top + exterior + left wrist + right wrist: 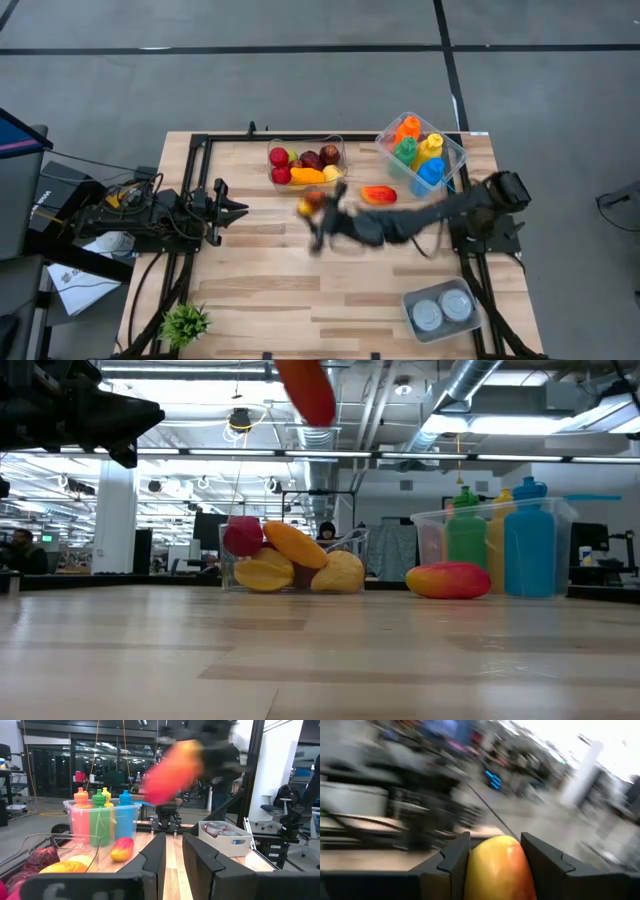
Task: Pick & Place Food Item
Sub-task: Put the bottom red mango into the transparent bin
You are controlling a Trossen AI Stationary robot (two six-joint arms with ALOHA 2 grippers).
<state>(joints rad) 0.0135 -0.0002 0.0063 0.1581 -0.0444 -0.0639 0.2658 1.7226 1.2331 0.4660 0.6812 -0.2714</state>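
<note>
- Left gripper (pixel 238 209) sits at the table's (pixel 260 290) left side, high over the wood; I see its fingers (pixel 152 857) close together with a narrow gap, nothing between them.
- Fruit bin (pixel 306 163) stands at the far edge, middle, with red and yellow pieces inside.
- Right gripper (pixel 312 208) is mid-table, raised off the surface, jaws clamped on a red-yellow mango (pixel 499 867).
- Second mango (pixel 379 195) lies on the wood between the bins.
- Bottle bin (pixel 422 152) stands far right, bottles upright.
</note>
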